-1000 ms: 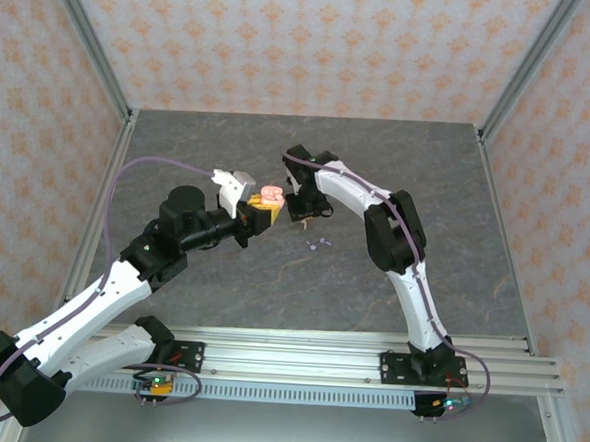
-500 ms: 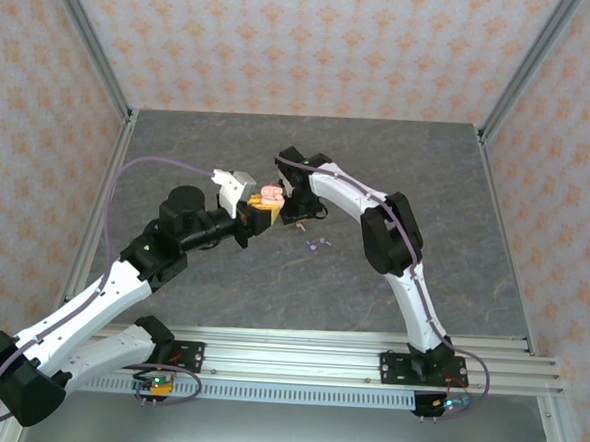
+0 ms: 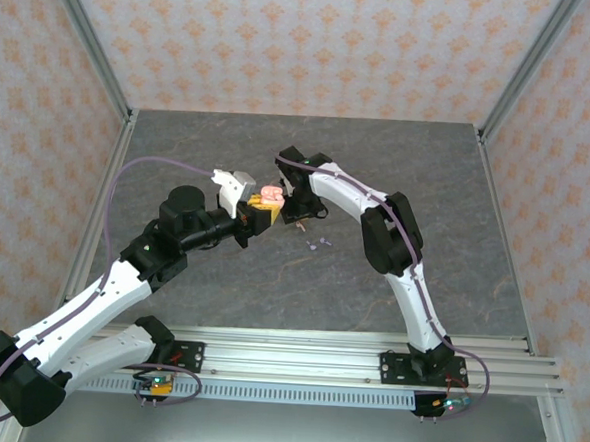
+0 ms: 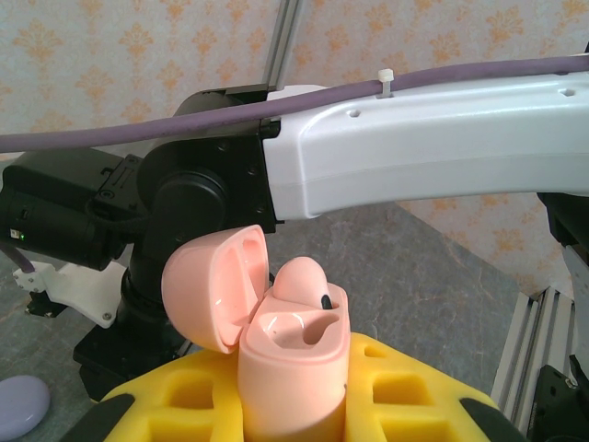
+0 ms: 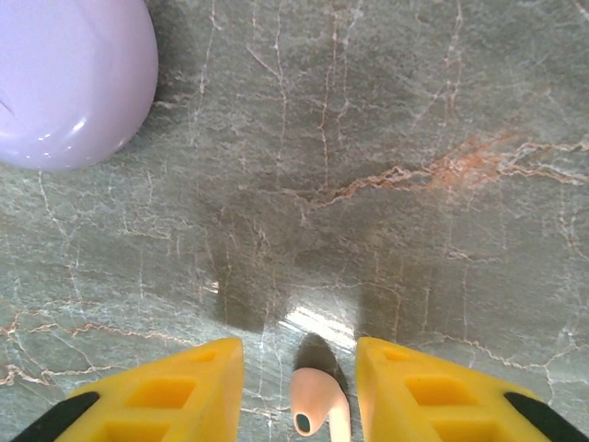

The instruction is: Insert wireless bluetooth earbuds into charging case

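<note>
Inside the open pink case [image 4: 294, 368] pinched by left jaws, one earbud [image 4: 304, 279]; right jaws spread around a second earbud [image 5: 316, 403].

The charging case [image 4: 294, 368] is showing smooth salmon-pink plastic with a soft satin sheen, and the earbud [image 5: 315, 405] is looking the same. The yellow fingers [image 4: 409, 391] are looking matt. The grey veined worktop [image 5: 386, 138] is reflecting light, semi-glossy. The lilac rounded shell [image 5: 64, 74] is gleaming, and the white arm cover [image 4: 433, 138] is shining like moulded plastic.
</note>
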`<move>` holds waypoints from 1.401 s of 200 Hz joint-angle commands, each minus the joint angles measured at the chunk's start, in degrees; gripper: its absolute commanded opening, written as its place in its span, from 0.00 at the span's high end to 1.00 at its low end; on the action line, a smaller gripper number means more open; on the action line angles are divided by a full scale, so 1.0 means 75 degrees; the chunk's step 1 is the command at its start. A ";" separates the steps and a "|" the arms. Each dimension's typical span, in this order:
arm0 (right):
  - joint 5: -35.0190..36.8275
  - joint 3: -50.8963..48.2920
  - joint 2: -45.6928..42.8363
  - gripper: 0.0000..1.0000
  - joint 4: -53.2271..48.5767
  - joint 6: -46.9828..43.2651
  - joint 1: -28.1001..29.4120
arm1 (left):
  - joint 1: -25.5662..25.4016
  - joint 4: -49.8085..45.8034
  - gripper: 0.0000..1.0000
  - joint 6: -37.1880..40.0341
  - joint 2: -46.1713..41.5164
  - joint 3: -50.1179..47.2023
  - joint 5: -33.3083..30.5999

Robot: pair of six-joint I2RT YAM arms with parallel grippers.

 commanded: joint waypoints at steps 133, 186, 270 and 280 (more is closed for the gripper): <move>0.1039 -0.0265 -0.0164 0.70 -0.0409 0.0111 0.0231 | -0.0014 -0.0121 0.85 0.0158 -0.0146 0.0272 -0.0013; 0.0961 -0.0285 -0.0063 0.74 -0.0409 0.0152 0.0228 | -0.0012 -0.0121 0.85 0.0143 -0.0140 0.0273 -0.0028; 0.0604 -0.0963 -0.0423 0.82 0.0159 0.0781 -0.0095 | -0.0012 -0.0340 0.85 0.0143 0.0145 0.0320 -0.0218; 0.0478 -0.1105 -0.0540 0.82 0.0288 0.0844 -0.0197 | -0.0012 -0.0417 0.85 0.0154 0.0249 0.0354 -0.0317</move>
